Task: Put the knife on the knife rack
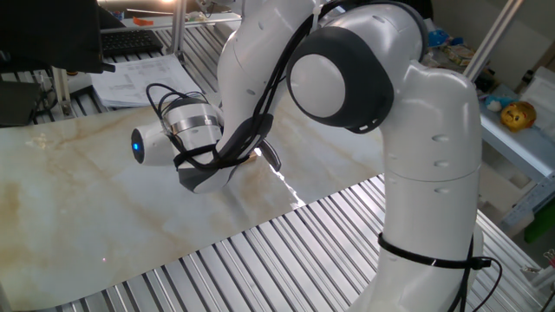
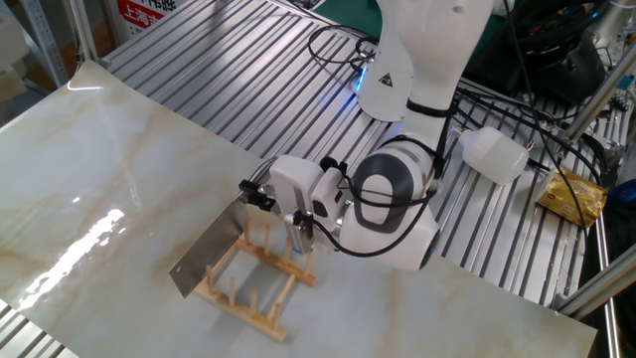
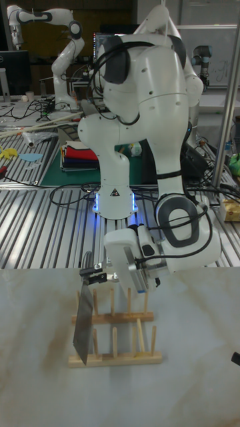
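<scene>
The knife [image 2: 211, 251] is a cleaver with a broad shiny blade, standing on edge and tilted at the left end of the knife rack [image 2: 260, 298]. In the tall fixed view the blade [image 3: 84, 325] hangs down in front of the rack's [image 3: 120, 359] left pegs, its lower tip near the base rail. My gripper [image 2: 254, 193] is shut on the knife's handle just above the rack, also seen from the front [image 3: 98, 273]. From the opposite side only the end of the knife's handle shows past my wrist; the fingers are hidden there.
The rack stands on a marble tabletop [image 2: 99, 169] bordered by slatted metal rails [image 2: 229, 70]. My own arm base and cables [image 2: 397, 70] rise right behind the rack. A white cylinder [image 2: 492, 154] and a yellow packet [image 2: 571, 196] lie off to the right.
</scene>
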Controlling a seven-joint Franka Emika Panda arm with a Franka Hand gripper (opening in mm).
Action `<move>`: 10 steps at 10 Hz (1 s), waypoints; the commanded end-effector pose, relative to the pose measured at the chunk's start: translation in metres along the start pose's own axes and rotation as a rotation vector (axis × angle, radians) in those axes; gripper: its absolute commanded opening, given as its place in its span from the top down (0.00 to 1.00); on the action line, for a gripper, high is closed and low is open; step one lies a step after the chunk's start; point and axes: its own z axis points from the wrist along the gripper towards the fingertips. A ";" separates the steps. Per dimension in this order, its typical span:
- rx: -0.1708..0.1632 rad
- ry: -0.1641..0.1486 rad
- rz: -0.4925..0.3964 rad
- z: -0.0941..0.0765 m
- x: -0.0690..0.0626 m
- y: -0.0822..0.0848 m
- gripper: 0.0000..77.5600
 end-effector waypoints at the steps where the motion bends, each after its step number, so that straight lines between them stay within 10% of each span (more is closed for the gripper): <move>1: 0.000 0.001 -0.003 0.002 -0.001 0.001 0.99; 10: 0.000 0.011 -0.032 0.003 -0.002 0.005 0.99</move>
